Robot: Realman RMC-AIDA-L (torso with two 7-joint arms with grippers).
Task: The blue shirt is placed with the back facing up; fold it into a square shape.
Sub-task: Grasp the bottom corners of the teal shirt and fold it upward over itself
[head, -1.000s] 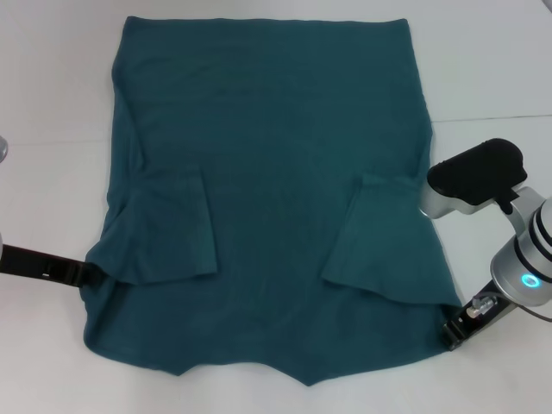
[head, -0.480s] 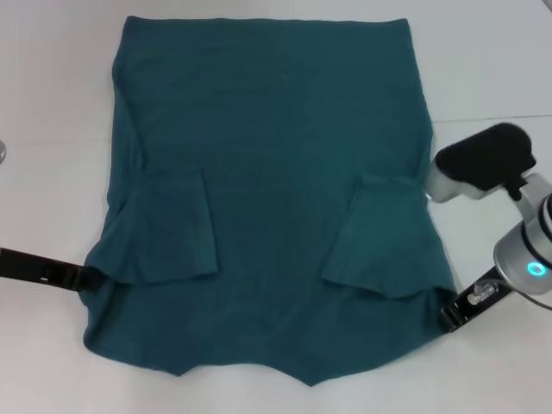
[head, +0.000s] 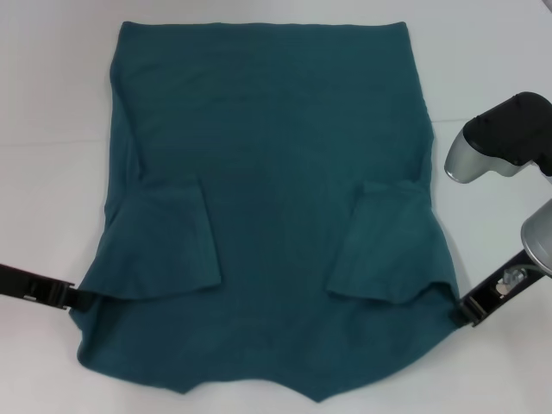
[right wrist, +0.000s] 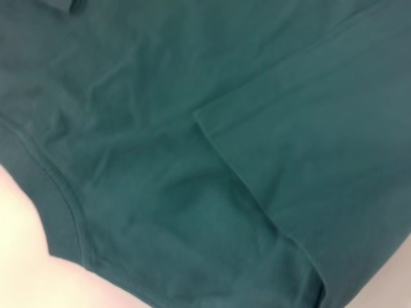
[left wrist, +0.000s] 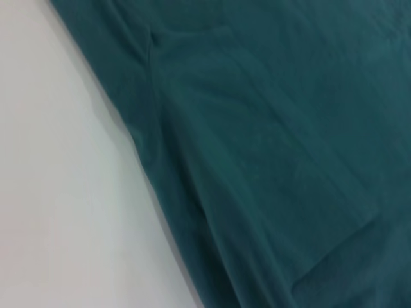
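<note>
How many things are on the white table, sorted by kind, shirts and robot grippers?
Dark teal-blue short-sleeved cotton shirt: 1
Black robot grippers, left gripper and right gripper, one at each lower corner of the shirt: 2
Total: 3

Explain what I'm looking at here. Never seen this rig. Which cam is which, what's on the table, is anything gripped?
It is a two-armed robot. The wide picture comes from its head camera, looking down at a white table. The two close-ups come from cameras on its wrists and show cloth and some of the table. On the table lies the blue shirt, plain side up, both sleeves folded inward. The left gripper meets the shirt's left edge near the shoulder; the right gripper meets the right edge. Each seems to pinch the fabric, with its fingers closed on the edge.
</note>
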